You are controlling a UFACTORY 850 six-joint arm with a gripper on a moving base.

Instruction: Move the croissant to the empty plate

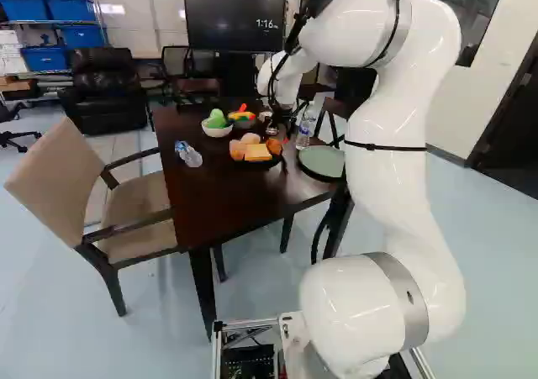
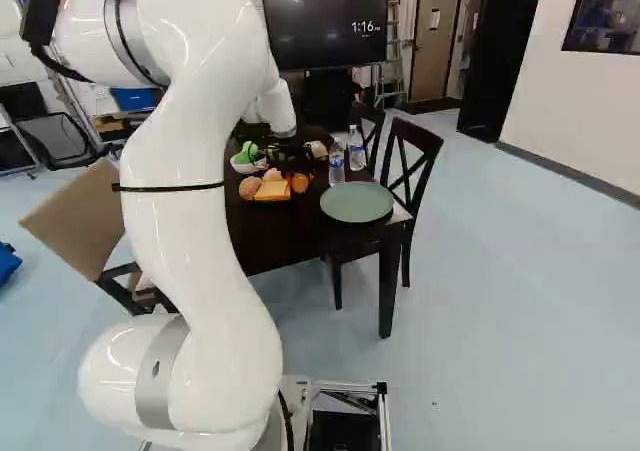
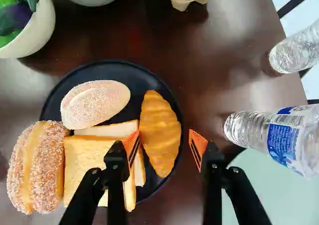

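Croissant (image 3: 160, 132) lay on the black plate (image 3: 112, 65), just inside the rim on the side toward the water bottles. In the right base view I had the gripper (image 2: 288, 156) over that plate. The wrist view showed its two fingers standing wide apart, one to each side of the croissant, gripping nothing. One orange pad (image 3: 131, 145) stood between the croissant and the toast slices (image 3: 89, 155) as I saw it; the other was out past the plate's rim, over the desk (image 3: 224, 50). I could not tell how high the tips were.

Room on the bread side was tight: toast lay right beside the croissant, with an oval roll (image 3: 94, 103) near one end of it and a sugared bun (image 3: 37, 165) at the far rim.

The green plate (image 2: 357, 201) sat near the desk's corner in the right base view, close to the edge, bearing nothing. A strip of bare wood ran between the two plates. Beyond the green plate, two upright bottles, the nearer one (image 3: 279, 135) and the farther one (image 3: 299, 50), flanked that way across. A dark wooden chair (image 2: 430, 151) stood close by the desk's edge there.
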